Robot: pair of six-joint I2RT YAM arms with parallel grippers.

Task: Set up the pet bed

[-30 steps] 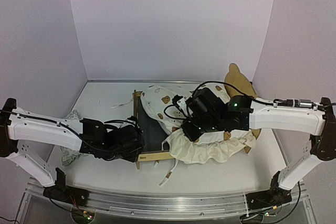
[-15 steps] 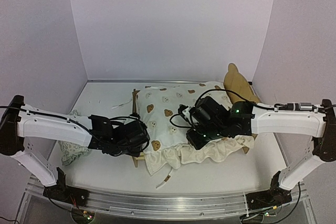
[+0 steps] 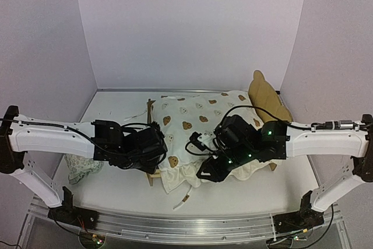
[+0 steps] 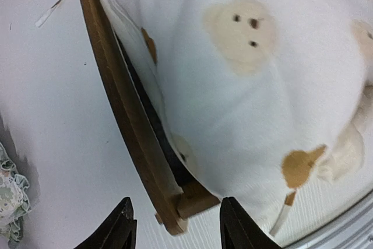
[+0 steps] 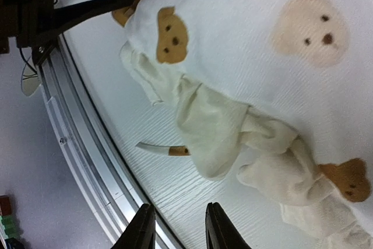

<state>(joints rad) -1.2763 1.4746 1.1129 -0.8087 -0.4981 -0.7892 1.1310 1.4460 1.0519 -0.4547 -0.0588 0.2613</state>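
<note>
White table [image 3: 233, 193] | pet bed [image 4: 125, 115] corner beneath spread left fingers [image 4: 119, 228] | right fingers [image 5: 143, 228] spread

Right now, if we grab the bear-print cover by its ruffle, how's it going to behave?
Probably floppy: the bear-print cover drapes over the bed frame, and its ruffle lies in crumpled folds. It is likely light, so a pull on one edge may drag the whole cover off the frame. The loose tie could snag.
</note>
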